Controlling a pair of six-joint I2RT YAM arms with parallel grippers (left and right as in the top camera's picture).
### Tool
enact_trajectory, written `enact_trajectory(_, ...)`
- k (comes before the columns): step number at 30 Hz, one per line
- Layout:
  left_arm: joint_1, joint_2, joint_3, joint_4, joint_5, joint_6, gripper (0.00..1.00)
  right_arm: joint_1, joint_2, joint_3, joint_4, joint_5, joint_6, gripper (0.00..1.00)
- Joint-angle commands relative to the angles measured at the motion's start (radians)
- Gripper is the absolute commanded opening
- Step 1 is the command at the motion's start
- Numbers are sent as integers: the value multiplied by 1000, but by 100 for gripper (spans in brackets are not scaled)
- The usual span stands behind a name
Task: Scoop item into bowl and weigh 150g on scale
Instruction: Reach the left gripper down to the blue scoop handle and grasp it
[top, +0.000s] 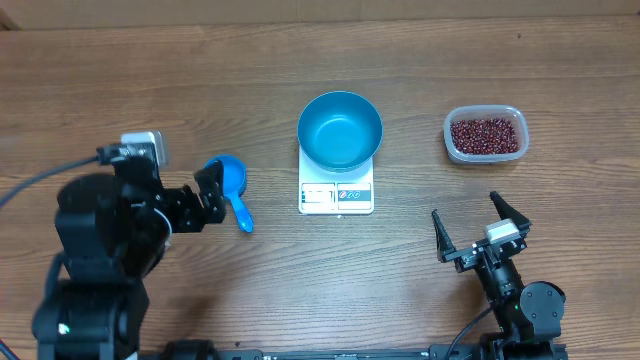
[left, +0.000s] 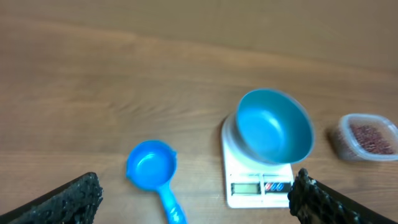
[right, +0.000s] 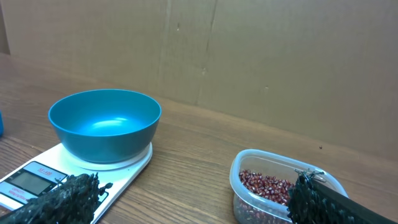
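Left end effector: jaws spread wide, nothing between them, hovering just beside the small blue plastic handled scoop. Right end effector: equally wide and empty, raised above the near right part of the desk, well apart from every object.

Small dark red-brown beans: all heaped inside the clear rectangular plastic tub, to the right of the weighing spot. Round deep bright blue bowl: upright on the small white square kitchen scale, display strip towards the arms. No beans in the bowl. Scoop lying flat on the brown wooden desk, cup empty, to the left of the scale.

Judged from this layout: bowl already set on the scale, nothing else done. Left to do: grasp the scoop, carry beans from tub to bowl, and watch the reading up to target. Scoop and tub on opposite sides of the scale, so probably a long reach.

From overhead: both arms and the whole layout at once. From the left wrist: scoop framed between its own fingers, clear of both. From the right wrist: bowl side-on, bare inside, and a cardboard wall behind the desk. Display digits unreadable in every view.
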Motion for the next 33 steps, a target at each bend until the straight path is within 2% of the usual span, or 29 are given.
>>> enact_trajectory(1, 5, 53, 73, -32, -63, -10, 100, -7, -10, -11, 6, 9, 0, 100)
enact_trajectory(16, 5, 312, 72, -3, -27, -28, 100, -7, -10, -11, 6, 9, 0, 100)
enact_trajectory(23, -22, 471, 72, -36, -45, -121, 100, -7, -10, -11, 6, 9, 0, 100)
enact_trajectory(29, -108, 557, 71, -75, -238, -310, 92, -7, -10, -11, 6, 9, 0, 100)
enact_trajectory(33, -176, 601, 68, -80, -260, -370, 91, -7, -10, -11, 6, 9, 0, 100)
